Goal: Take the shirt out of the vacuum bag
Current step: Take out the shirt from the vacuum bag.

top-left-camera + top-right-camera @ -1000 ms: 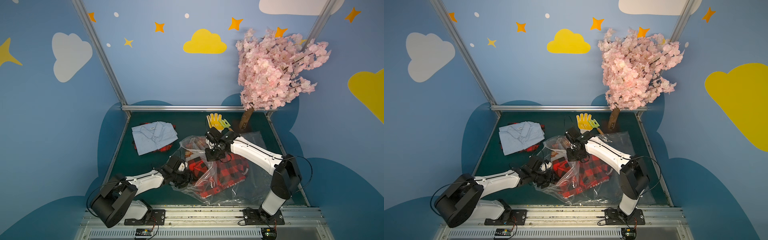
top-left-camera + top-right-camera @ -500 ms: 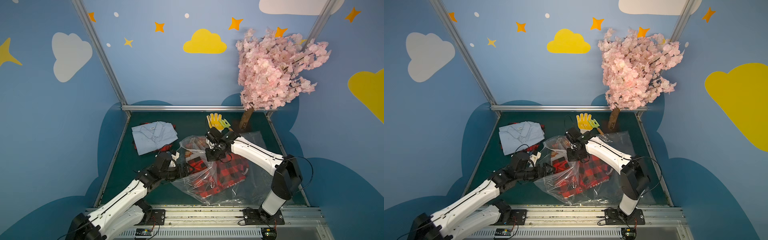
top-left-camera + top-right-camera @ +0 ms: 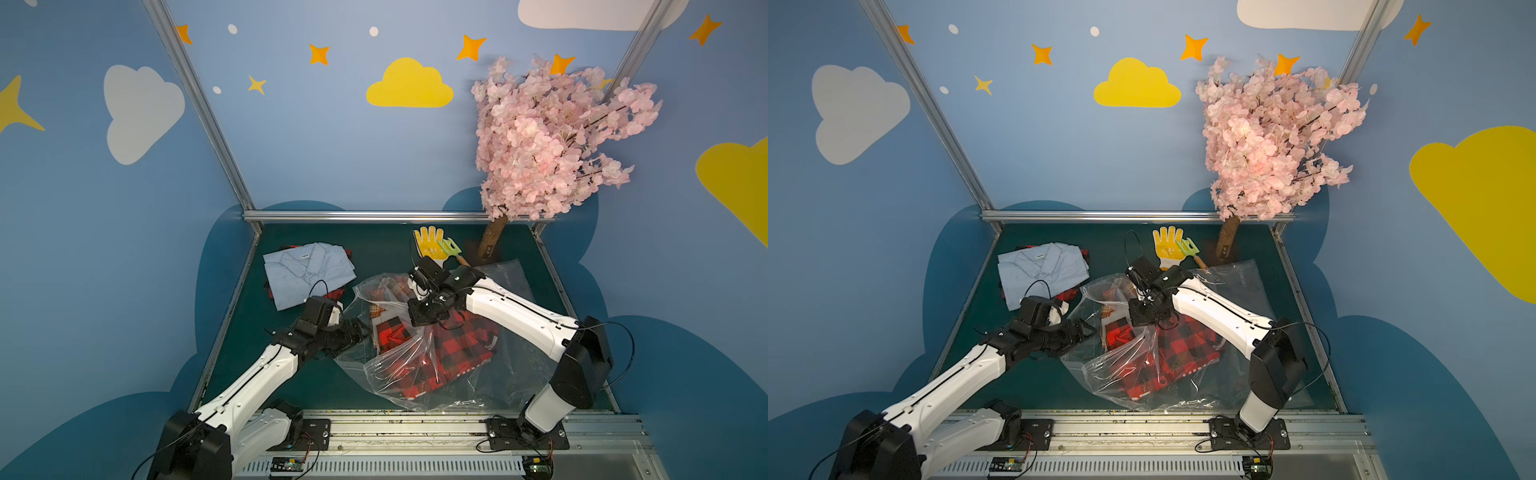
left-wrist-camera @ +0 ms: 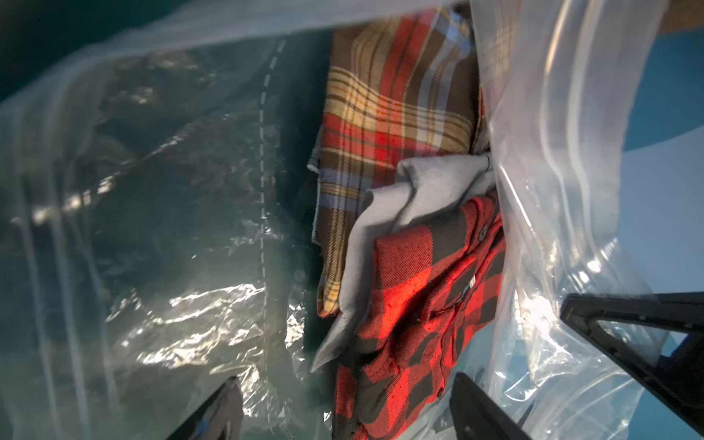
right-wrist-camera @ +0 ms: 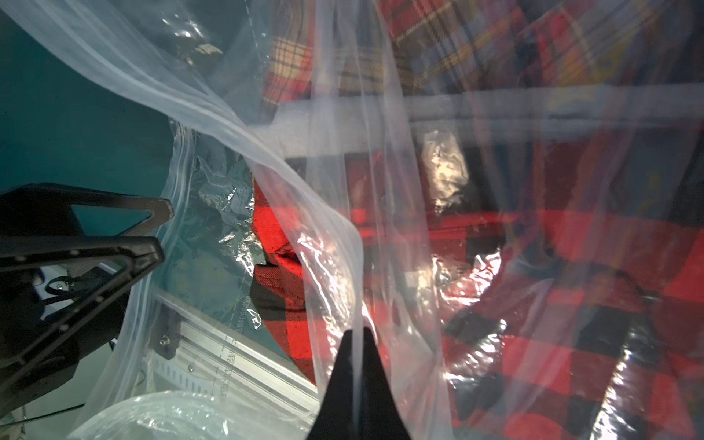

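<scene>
Blue walls (image 3: pixel 311 145) with yellow clouds (image 3: pixel 409 85), green tabletop (image 3: pixel 374 249).

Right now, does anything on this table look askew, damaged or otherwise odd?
Nothing is damaged or spilled. The vacuum bag lies crumpled, its mouth pinched up by the right end effector, with a red-black checked shirt and a tan plaid garment bunched inside.

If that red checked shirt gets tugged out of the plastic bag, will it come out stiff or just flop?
Probably floppy: the red checked shirt lies creased and folded, so it should drape and unfold. It looks like soft flannel, likely light. The vacuum bag may drag along, since its thin film sags onto the cloth.
</scene>
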Controlling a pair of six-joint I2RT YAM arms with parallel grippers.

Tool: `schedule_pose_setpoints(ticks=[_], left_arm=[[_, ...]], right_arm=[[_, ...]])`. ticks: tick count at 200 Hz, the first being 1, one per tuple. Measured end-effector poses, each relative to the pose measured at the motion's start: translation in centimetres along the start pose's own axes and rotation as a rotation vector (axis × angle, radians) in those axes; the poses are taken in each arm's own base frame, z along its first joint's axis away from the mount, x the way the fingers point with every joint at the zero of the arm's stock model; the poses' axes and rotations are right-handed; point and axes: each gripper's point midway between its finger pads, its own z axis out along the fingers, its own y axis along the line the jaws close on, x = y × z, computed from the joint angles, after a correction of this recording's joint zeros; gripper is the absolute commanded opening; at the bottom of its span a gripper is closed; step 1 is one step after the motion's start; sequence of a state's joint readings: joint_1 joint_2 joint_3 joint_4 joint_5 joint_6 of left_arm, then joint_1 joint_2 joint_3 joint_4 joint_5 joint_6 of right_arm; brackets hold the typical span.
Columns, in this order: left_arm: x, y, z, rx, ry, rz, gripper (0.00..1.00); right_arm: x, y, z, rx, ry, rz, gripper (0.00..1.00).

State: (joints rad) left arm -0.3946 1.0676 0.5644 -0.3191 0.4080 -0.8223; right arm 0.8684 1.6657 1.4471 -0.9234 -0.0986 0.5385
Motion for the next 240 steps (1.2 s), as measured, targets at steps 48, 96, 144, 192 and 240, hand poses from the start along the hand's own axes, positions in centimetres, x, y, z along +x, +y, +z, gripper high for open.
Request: schedule_pose_setpoints(ticks=[48, 96, 144, 192, 240], left_arm=[[3.9, -2.2, 1.6, 0.137, 0.146, 0.064, 0.80], [7.0, -1.5, 2.4, 0.143, 0.237, 0.061, 0.77], [9.3, -1.7, 4.0, 0.144, 0.328, 0.090, 0.78], [10.8, -1.2, 5.5, 0.122, 0.398, 0.087, 0.82], [10.4, -1.3, 6.6, 0.109, 0.404, 0.086, 0.64]], right_arm=[[0.5, 0.1, 0.0, 0.008, 0.013, -0.001, 0.00], [0.4, 0.3, 0.0, 0.007, 0.014, -0.002, 0.00], [0.6, 0.4, -0.1, 0.011, 0.022, -0.002, 0.00], [0.8, 0.4, 0.2, 0.018, 0.033, 0.008, 0.00], [0.9, 0.2, 0.8, 0.029, 0.046, 0.011, 0.00]])
